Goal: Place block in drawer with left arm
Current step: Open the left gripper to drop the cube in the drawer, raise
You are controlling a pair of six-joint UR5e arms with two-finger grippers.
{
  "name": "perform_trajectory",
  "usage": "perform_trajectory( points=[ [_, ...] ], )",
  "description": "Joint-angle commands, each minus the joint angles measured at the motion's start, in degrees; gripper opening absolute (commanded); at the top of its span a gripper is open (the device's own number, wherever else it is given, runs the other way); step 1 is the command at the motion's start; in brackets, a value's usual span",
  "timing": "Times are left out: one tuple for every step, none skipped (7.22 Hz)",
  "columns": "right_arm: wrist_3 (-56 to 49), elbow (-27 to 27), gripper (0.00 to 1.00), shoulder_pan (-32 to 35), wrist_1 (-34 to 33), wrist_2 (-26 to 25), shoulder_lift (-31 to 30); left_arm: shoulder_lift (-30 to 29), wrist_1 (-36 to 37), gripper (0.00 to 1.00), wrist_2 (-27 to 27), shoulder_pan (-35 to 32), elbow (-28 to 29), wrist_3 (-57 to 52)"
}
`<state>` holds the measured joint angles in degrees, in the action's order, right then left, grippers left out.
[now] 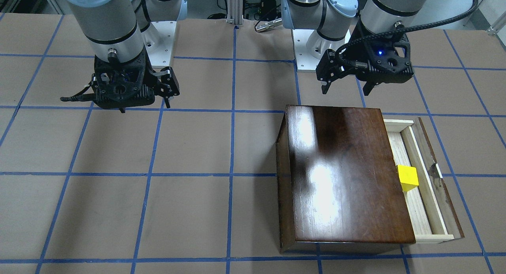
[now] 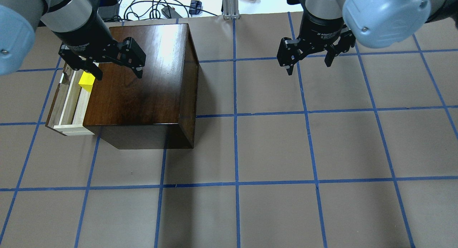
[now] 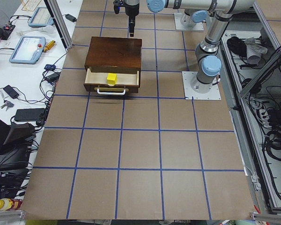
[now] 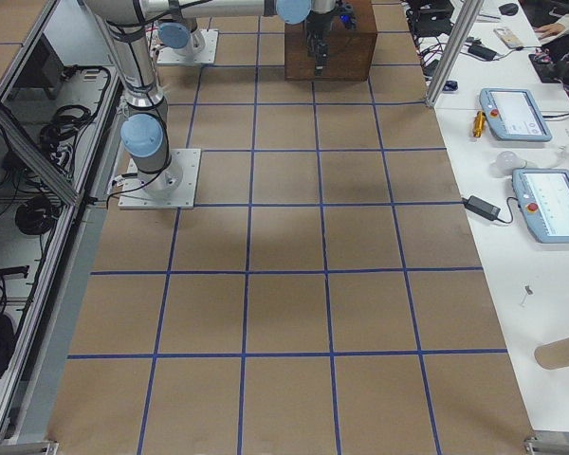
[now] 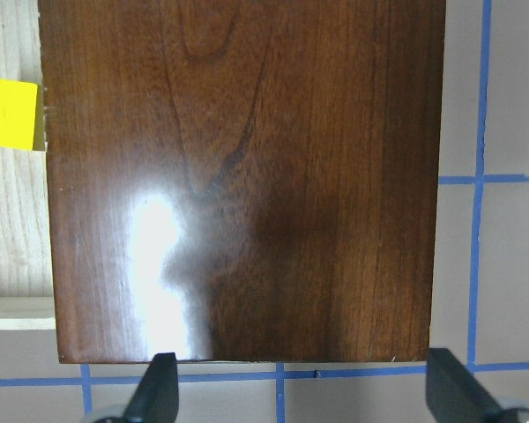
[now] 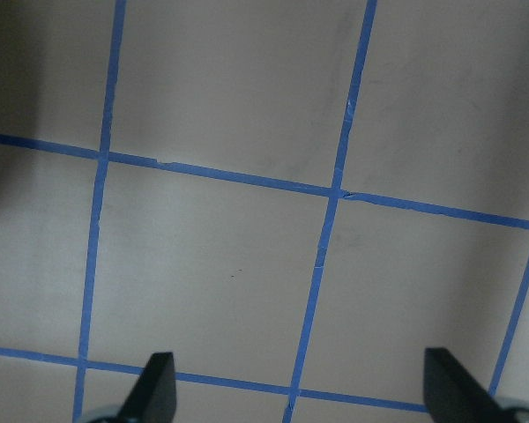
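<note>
- Small bright yellow cube block [image 1: 407,178] sits square in the open pale-wood drawer [image 1: 419,210], against the glossy dark brown wooden box [image 1: 344,175].
- Left gripper [image 2: 118,75]: fingers wide, empty, above the box.
- Right gripper [image 2: 307,66]: fingers wide, empty; its white lettering is unreadable.

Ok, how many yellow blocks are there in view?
1. The block lies in the pulled-out drawer of the dark wooden box, on the robot's left side. The drawer's back part is under the box, so others could be hidden there.
</note>
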<state>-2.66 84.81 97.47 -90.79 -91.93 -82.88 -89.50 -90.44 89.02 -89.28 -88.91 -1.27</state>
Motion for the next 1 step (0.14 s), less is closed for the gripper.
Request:
perform_trajectory(
  points=[
    [-0.06,0.0,1.0,0.0,0.0,0.0,0.0,0.02,0.0,1.0,-0.07,-0.01,-0.04,-0.14]
  ],
)
